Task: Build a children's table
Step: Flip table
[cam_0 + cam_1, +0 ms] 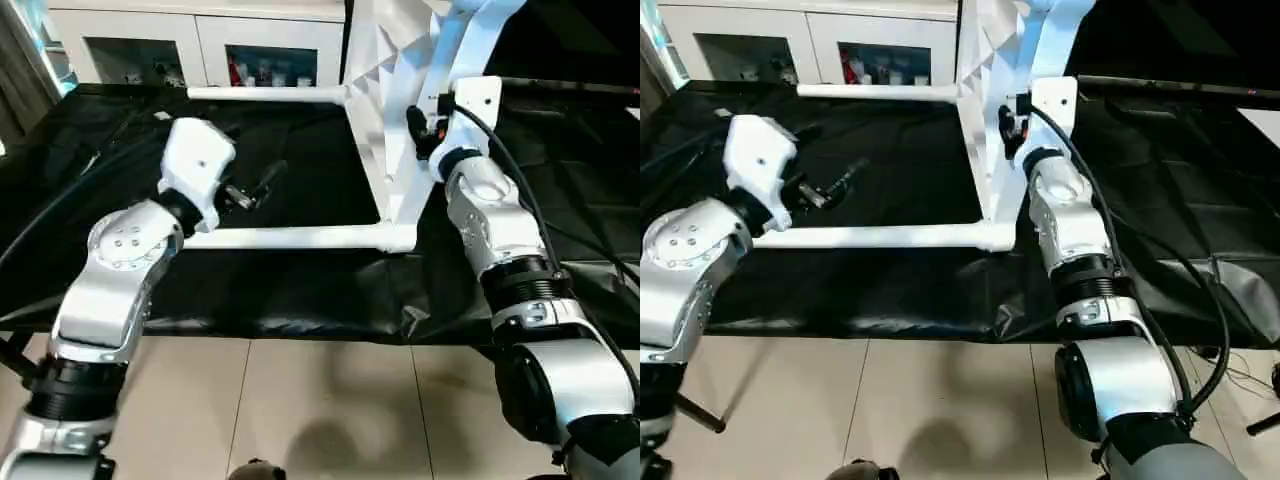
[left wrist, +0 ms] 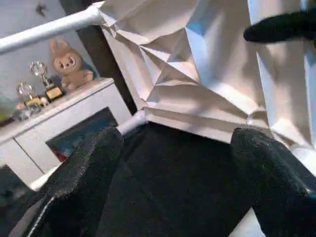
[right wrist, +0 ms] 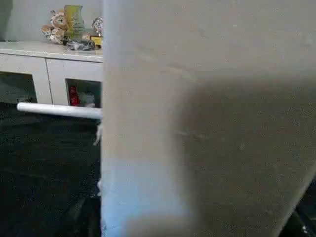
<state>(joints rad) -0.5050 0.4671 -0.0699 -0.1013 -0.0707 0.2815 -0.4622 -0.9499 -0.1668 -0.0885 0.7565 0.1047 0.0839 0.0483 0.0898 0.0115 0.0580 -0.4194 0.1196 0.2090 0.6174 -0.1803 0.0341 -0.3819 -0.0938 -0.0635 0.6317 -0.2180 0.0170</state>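
Meanwhile, the white plastic children's table (image 1: 400, 110) is standing on its edge on the black sheet (image 1: 300, 290), two tube legs pointing left. Left gripper (image 1: 262, 183) is hovering wide open and empty between those legs. Right gripper is holding the table.

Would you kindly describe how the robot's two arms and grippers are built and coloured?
Both arms have rounded silver-white shells joined by black ribbed collars. The left arm has a round joint cap with small bolt holes. The right arm carries a black cable looping along it. The left gripper has two thick black, rounded fingers with a matte texture.
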